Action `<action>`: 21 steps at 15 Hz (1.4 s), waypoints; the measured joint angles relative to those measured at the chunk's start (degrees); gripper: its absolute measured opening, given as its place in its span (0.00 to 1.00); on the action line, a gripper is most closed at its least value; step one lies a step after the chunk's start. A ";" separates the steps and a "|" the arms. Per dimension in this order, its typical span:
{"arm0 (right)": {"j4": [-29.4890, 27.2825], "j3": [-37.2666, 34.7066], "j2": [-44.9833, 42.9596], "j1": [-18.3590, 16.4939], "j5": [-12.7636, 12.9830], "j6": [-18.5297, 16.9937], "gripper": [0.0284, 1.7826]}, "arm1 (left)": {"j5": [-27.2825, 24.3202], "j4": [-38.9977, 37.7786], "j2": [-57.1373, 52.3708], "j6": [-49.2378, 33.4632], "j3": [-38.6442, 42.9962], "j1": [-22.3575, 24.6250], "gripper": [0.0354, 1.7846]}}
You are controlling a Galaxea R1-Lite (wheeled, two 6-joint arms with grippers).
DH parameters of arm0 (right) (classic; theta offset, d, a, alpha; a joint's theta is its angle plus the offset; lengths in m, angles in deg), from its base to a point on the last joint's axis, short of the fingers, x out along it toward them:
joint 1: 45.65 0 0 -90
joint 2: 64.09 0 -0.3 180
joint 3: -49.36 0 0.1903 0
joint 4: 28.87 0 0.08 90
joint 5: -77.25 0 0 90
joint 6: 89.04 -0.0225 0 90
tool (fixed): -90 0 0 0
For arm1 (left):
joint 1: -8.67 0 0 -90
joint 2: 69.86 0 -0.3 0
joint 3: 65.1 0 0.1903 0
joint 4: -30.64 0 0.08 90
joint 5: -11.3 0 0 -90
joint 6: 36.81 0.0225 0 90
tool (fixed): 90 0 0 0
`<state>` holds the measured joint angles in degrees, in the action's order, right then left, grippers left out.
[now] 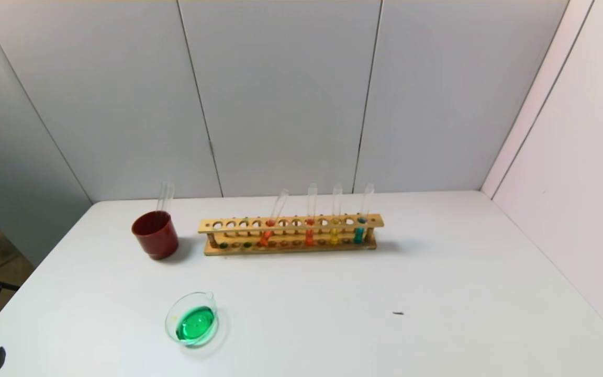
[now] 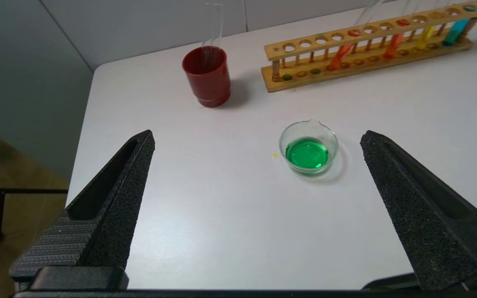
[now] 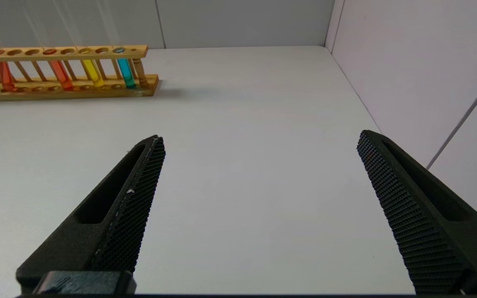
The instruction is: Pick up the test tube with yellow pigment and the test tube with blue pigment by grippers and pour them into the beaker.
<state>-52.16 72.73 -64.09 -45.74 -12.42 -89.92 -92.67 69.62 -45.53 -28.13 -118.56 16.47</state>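
The yellow test tube (image 1: 335, 230) and the blue test tube (image 1: 360, 228) stand in the wooden rack (image 1: 238, 250) at its right end; they also show in the left wrist view (image 2: 425, 37) (image 2: 454, 32) and the right wrist view (image 3: 92, 73) (image 3: 126, 73). The beaker (image 1: 192, 319) holds green liquid near the table's front left and shows in the left wrist view (image 2: 309, 147). My left gripper (image 2: 257, 138) is open and empty, above the table short of the beaker. My right gripper (image 3: 259, 138) is open and empty over bare table, right of the rack.
A dark red cup (image 1: 155, 234) with a clear tube in it stands left of the rack. Two red-orange tubes (image 1: 269, 230) (image 1: 309, 230) stand in the rack. A small yellow drop (image 2: 275, 155) lies beside the beaker. Walls close the back and right.
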 joint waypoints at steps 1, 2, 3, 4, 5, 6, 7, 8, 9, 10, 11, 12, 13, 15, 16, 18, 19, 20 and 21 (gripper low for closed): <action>-0.02 0.00 0.00 0.00 0.02 0.02 0.95 | 1.29 1.48 -1.85 0.00 0.02 -1.77 0.98; 0.00 0.00 0.00 0.00 0.00 0.00 0.95 | 2.51 3.06 -3.86 -0.09 0.20 -3.10 0.98; 0.00 0.00 0.00 0.00 0.02 0.00 0.95 | 3.17 4.39 -5.71 -0.39 0.45 -3.89 0.98; 0.00 0.00 0.00 0.00 0.02 0.00 0.95 | 3.52 5.35 -7.56 -0.94 0.94 -4.36 0.98; 0.00 0.00 0.00 0.00 0.00 0.00 0.95 | 4.11 5.50 -9.51 -1.24 1.90 -4.97 0.98; 0.00 0.00 0.00 0.00 0.00 0.00 0.95 | 5.10 5.39 -11.76 -1.38 3.32 -5.79 0.98; 0.00 0.00 0.00 0.00 0.00 0.00 0.95 | 6.07 4.89 -14.08 -1.46 5.00 -6.46 0.98; 0.00 0.00 0.00 0.00 0.00 0.00 0.95 | 6.70 3.64 -16.65 -1.44 7.53 -6.95 0.98; 0.00 0.00 0.00 0.00 0.00 0.02 0.95 | 6.97 1.69 -18.74 -1.40 10.56 -7.25 0.98; 0.00 0.00 0.00 0.00 0.02 0.04 0.95 | 7.11 -1.12 -20.29 -1.30 14.03 -7.47 0.98; 0.00 0.00 0.00 0.00 0.00 0.02 0.95 | 7.22 -4.66 -21.38 -1.18 17.87 -7.59 0.98; 0.00 0.00 0.00 0.00 0.02 0.00 0.95 | 7.41 -9.06 -22.19 -1.11 22.16 -7.67 0.98; 0.00 0.00 0.00 0.00 0.02 0.02 0.95 | 8.19 -13.34 -22.76 -1.11 25.59 -7.69 0.98; 0.00 0.00 0.00 0.00 0.00 0.02 0.95 | 10.86 -17.29 -23.76 -2.23 28.98 -7.73 0.98; 0.00 0.00 0.00 0.00 0.00 0.00 0.95 | 11.43 -15.37 -24.03 -3.95 29.50 -7.75 0.98; 0.00 0.00 0.00 0.00 0.02 0.00 0.95 | 12.41 -14.99 -24.20 -6.29 29.85 -7.80 0.98; 0.00 0.00 0.00 0.00 0.02 0.02 0.95 | 12.70 -15.24 -24.23 -6.75 29.94 -7.80 0.98; 0.00 0.00 0.00 0.00 0.00 0.00 0.95 | 12.81 -15.37 -24.28 -6.86 30.03 -7.80 0.98; 0.00 0.00 0.00 0.00 0.00 0.00 0.95 | 12.81 -15.37 -24.33 -6.95 30.07 -7.80 0.98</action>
<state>-52.16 72.73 -64.09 -45.74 -12.42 -89.92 -79.86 54.25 -69.86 -35.08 -88.49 8.67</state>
